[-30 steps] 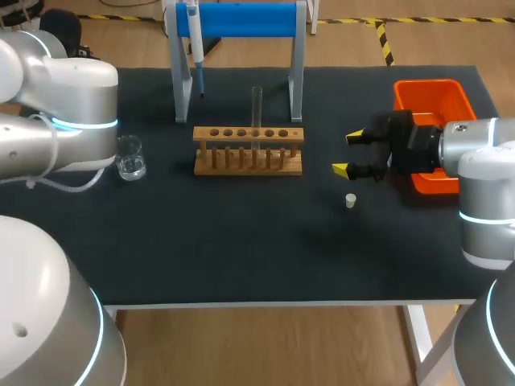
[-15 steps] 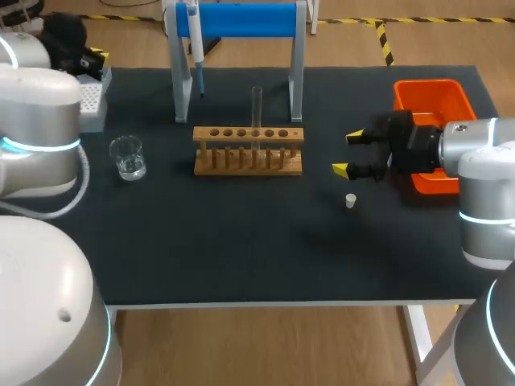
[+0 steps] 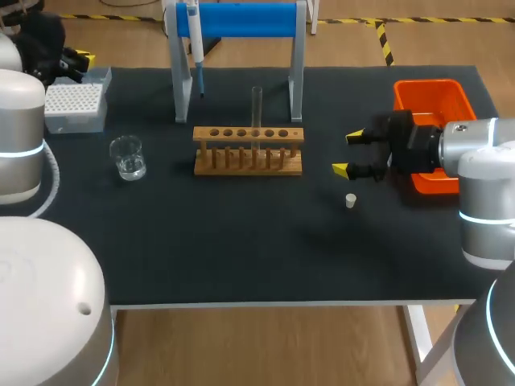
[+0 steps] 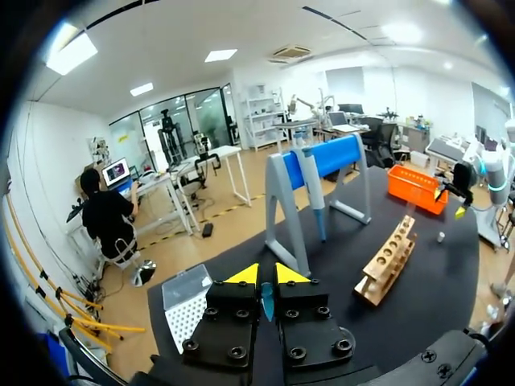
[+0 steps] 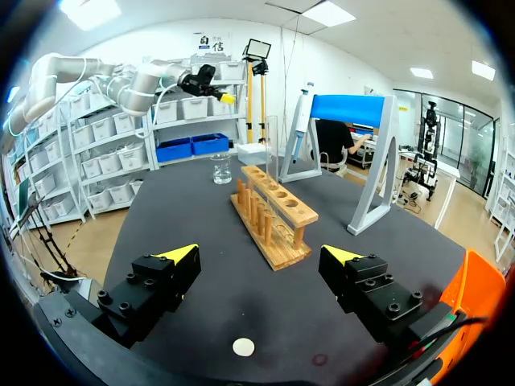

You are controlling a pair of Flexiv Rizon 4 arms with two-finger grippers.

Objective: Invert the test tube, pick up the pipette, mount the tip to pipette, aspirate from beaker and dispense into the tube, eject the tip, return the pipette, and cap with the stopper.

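A clear test tube [image 3: 257, 107] stands upright in the wooden rack [image 3: 248, 150]. The pipette [image 3: 195, 44] hangs on the blue stand [image 3: 241, 20] behind it. At the left are the glass beaker [image 3: 129, 157] and the white tip box [image 3: 74, 104]. The small white stopper [image 3: 351, 201] lies on the mat right of the rack. My right gripper [image 3: 348, 153] stands open just above the stopper [image 5: 243, 347], nothing between its fingers. My left gripper [image 3: 76, 58] is shut at the far left corner, beyond the tip box [image 4: 187, 301]; a thin bluish sliver shows between its fingertips [image 4: 245, 275].
An orange bin [image 3: 433, 112] sits at the right edge, behind my right wrist. The black mat [image 3: 241, 249] lies bare in front of the rack. The stand's grey legs [image 3: 182, 80] rise just behind the rack.
My left arm has swung back toward the far left corner, uncovering the tip box and the beaker. The right arm has not moved.
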